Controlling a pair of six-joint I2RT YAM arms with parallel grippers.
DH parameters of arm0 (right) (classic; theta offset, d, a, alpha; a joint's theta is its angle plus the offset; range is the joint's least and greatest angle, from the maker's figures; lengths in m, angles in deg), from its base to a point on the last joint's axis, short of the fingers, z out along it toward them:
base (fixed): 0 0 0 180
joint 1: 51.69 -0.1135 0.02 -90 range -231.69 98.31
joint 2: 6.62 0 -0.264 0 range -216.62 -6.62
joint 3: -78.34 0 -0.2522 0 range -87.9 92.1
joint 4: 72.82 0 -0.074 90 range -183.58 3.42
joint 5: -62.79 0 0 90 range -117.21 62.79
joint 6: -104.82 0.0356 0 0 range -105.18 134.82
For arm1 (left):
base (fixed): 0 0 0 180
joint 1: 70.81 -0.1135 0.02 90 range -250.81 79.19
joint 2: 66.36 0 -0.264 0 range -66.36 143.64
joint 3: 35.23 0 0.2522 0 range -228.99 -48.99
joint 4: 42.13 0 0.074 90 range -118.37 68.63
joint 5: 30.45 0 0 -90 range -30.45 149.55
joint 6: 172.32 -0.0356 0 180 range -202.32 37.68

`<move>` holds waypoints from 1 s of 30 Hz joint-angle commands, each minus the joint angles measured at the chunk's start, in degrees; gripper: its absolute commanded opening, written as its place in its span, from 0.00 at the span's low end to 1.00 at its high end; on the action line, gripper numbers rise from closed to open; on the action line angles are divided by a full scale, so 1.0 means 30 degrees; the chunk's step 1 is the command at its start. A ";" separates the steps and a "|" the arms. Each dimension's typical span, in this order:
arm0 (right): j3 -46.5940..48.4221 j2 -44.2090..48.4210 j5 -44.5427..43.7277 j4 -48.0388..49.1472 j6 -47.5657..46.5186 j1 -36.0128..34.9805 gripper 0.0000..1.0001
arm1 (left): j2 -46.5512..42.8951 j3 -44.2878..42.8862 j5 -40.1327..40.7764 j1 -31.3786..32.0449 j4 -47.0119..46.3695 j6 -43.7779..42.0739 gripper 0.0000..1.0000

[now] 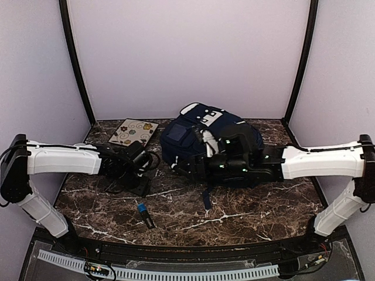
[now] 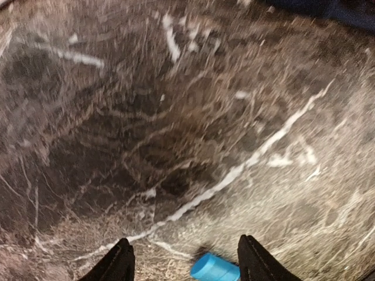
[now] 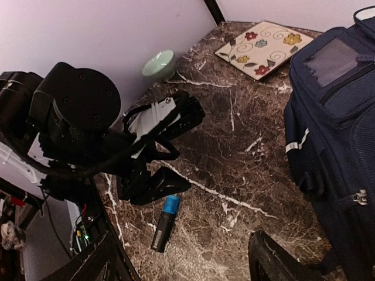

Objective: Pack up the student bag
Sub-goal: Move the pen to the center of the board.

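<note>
The student bag (image 1: 199, 137) is a navy blue backpack with white trim, lying at the back middle of the table; it also shows in the right wrist view (image 3: 337, 117). A black marker with a blue cap (image 1: 145, 215) lies in front of it on the left, and it shows in the right wrist view too (image 3: 164, 222). My left gripper (image 1: 139, 182) is open and low over the table just behind the marker. Its blue cap (image 2: 214, 268) shows between the jaws (image 2: 187, 262). My right gripper (image 1: 192, 168) is open and empty at the bag's front left side (image 3: 187, 260).
A floral-patterned notebook (image 1: 133, 132) lies at the back left, also in the right wrist view (image 3: 263, 48). A pale green bowl (image 3: 159, 63) stands by the left wall. A strap (image 1: 206, 199) hangs from the bag toward the front. The table is dark marble (image 1: 252, 205).
</note>
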 commanded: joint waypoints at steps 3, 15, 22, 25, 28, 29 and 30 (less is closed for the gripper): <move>0.6927 -0.6668 -0.5344 -0.7538 -0.0047 -0.4671 0.77 | -0.1195 0.3672 -0.2491 -0.1490 -0.2958 0.2401 0.58; 1.8615 -1.7556 -0.7189 -1.4918 -0.0940 -0.6985 0.79 | -0.1918 0.6167 -0.0755 -0.2828 -0.3990 0.3700 0.60; 2.2575 -2.0044 -0.7012 -1.8251 -0.1181 -0.6993 0.75 | -0.2777 0.6035 0.0230 -0.2951 -0.3465 0.3222 0.61; 2.3521 -2.0560 -0.6481 -1.9683 -0.0884 -0.6980 0.72 | -0.3463 0.5928 0.1294 -0.2998 -0.2955 0.3053 0.62; 2.3749 -2.1071 -0.6003 -2.0124 -0.0518 -0.6986 0.70 | -0.3815 0.5923 0.1584 -0.3273 -0.2960 0.2762 0.63; 2.4125 -2.1328 -0.5903 -2.0443 -0.0368 -0.6987 0.68 | -0.3825 0.5923 0.1535 -0.3382 -0.2995 0.2650 0.64; 2.4666 -2.1661 -0.5769 -2.0834 -0.0308 -0.6998 0.67 | -0.3804 0.5883 0.1474 -0.3476 -0.3025 0.2559 0.64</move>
